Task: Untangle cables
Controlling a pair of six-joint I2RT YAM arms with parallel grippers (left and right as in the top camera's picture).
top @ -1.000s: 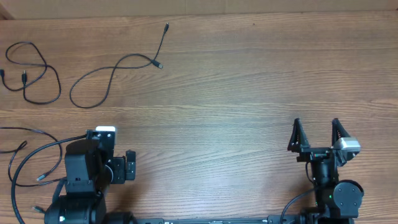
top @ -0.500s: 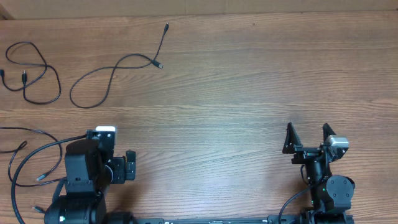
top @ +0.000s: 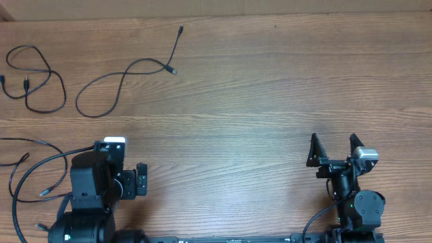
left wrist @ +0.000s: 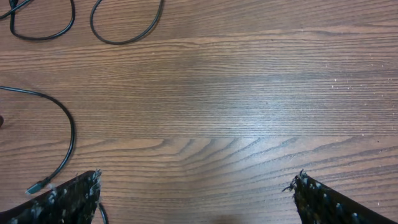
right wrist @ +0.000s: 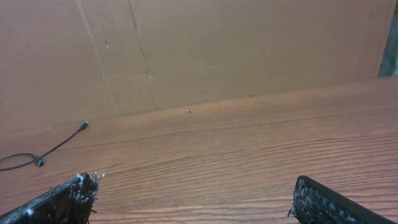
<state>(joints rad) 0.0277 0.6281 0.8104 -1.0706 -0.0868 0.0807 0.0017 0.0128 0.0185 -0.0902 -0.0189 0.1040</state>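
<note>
Black cables (top: pixel 143 61) loop on grained wood table (top: pixel 270 101); tips perhaps silver.

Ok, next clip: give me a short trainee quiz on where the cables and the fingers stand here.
1. True or false: the long curved cable crosses the looped cable.
2. What do the right fingers hold? A) a cable B) nothing, they stand open C) a plug
3. Fill in: both of those cables lie on the robot's ____ side of the table.
Key: 1 false, they lie apart; 2 B; 3 left.
</note>
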